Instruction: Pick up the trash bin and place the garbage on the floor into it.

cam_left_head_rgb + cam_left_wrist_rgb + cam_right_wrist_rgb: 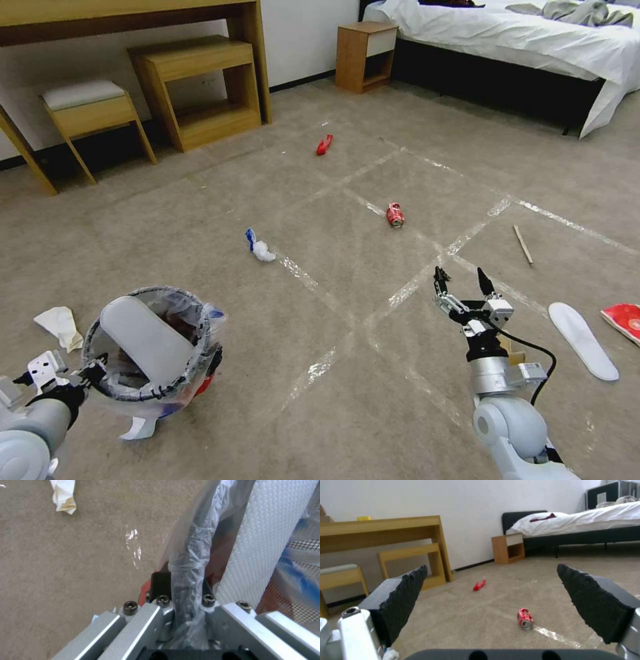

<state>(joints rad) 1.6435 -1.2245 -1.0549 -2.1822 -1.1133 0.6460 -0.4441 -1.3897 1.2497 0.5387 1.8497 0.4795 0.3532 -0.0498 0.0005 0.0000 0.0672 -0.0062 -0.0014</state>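
Head view: left tool [93, 373] at lower left, clamped on the dark rim of the trash bin [152, 347], which is held off the floor [320, 427]; a white slipper sole [145, 340] already lies across its mouth. Right tool [460, 283] at lower right, fingers spread, nothing held. Garbage on the carpet: crushed red can [395, 215] ahead of it, white-and-blue wad [260, 247] between the arms, red wrapper [324, 144] farther off, thin stick [523, 244], a second sole [583, 340] to the right. Left wrist view: fingers [161, 585] closed on the bag-wrapped rim [190, 562]. Right wrist view: pads [403, 600] wide apart, framing the can [524, 618]. Judged step: bin carried, collection under way; next pick calls for lowering the right tool squarely over a piece, likely the can, before closing.
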